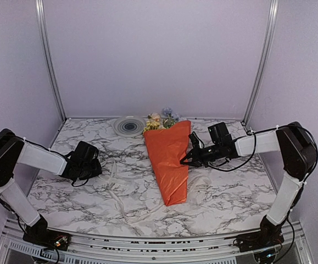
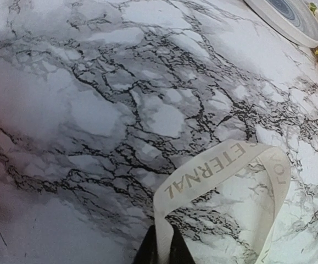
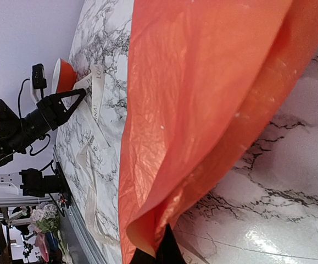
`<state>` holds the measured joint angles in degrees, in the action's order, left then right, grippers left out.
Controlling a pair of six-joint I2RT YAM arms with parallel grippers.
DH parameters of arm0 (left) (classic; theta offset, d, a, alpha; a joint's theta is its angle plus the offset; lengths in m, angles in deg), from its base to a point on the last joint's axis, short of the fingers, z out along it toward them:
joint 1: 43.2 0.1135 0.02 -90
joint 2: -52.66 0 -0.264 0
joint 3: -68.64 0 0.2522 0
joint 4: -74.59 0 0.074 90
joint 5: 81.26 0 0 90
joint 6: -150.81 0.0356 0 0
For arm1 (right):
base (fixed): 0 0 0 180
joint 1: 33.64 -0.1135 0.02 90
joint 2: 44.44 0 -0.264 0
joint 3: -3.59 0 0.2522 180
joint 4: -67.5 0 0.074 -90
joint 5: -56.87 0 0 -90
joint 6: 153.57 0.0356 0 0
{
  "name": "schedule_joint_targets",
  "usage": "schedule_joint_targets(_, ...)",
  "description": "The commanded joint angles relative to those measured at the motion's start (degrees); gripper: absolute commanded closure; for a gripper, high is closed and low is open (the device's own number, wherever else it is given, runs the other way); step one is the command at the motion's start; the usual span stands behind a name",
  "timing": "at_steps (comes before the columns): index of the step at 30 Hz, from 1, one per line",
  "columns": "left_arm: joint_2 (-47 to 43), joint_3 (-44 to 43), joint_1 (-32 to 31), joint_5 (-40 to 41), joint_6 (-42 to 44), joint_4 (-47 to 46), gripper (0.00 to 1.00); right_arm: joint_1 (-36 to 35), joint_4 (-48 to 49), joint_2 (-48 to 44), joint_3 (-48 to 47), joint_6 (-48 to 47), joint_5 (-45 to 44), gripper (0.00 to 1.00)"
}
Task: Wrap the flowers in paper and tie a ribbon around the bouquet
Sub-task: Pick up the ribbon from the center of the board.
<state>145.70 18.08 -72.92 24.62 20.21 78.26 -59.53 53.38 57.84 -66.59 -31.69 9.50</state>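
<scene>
At the left of the top view, the left gripper (image 1: 97,164) is pressed together on the ribbon (image 2: 219,165), which loops up from its fingertips at the wrist view's bottom centre. The bouquet (image 1: 168,159) lies mid-frame, flowers (image 1: 157,122) toward the top. At its right edge, the right gripper (image 1: 185,160) pinches the paper (image 3: 202,110).

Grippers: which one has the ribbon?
The left gripper: shut on the cream ribbon. The right gripper pinches the orange paper at its edge instead.
</scene>
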Motion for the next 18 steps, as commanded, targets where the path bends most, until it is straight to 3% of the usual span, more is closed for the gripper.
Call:
schedule_joint_targets(1, 0.6, -1.4, 0.2, -3.0, 2.7, -2.6, 1.00, -0.7, 0.9, -0.3, 0.1, 0.0, 1.4, 1.00)
schedule_joint_targets(5, -4.3, -3.5, -2.7, -4.6, 7.2, -2.9, 1.00, -0.7, 0.6, -0.5, 0.1, 0.1, 1.5, 1.00)
schedule_joint_targets(11, -11.6, -15.9, -15.0, -5.5, 23.4, 1.0, 1.00, -0.7, -0.4, -0.7, -0.6, 0.0, 1.2, 1.00)
schedule_joint_targets(15, -11.8, -24.4, -20.2, -13.3, 32.3, 2.6, 1.00, -0.7, -0.2, -0.5, -0.5, 0.3, 1.4, 1.00)
schedule_joint_targets(18, -9.2, -28.9, -21.4, -14.9, 31.7, 4.5, 1.00, -0.8, 0.3, -0.5, 0.0, 0.7, 1.4, 1.00)
